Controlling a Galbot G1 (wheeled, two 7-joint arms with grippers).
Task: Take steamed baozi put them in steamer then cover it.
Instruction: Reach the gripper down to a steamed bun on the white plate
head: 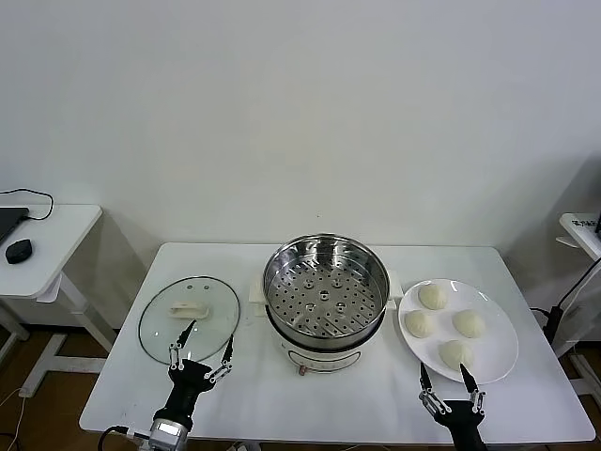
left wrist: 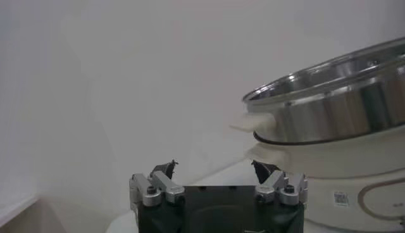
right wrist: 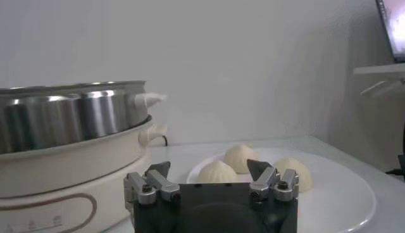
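Four steamed baozi (head: pixel 444 325) sit on a white plate (head: pixel 496 352) right of the empty steamer (head: pixel 325 286). Glass cover (head: pixel 189 311) lies left on the desk (head: pixel 329 404). Left hand (head: pixel 200 349) and right hand (head: pixel 444 379) hover near, both spread wide.

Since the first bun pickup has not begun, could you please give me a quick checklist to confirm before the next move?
1. Right hand open, empty: ok.
2. Four steamed baozi on the white plate, none in the steamer: ok.
3. Steamer uncovered, basket empty: ok.
4. Cover flat on the table, left of the steamer, clear of the path: ok.
5. Left hand open, empty, at the cover's near edge: ok.
6. Right hand over the nearest bun: not ok, it sits short of the plate.
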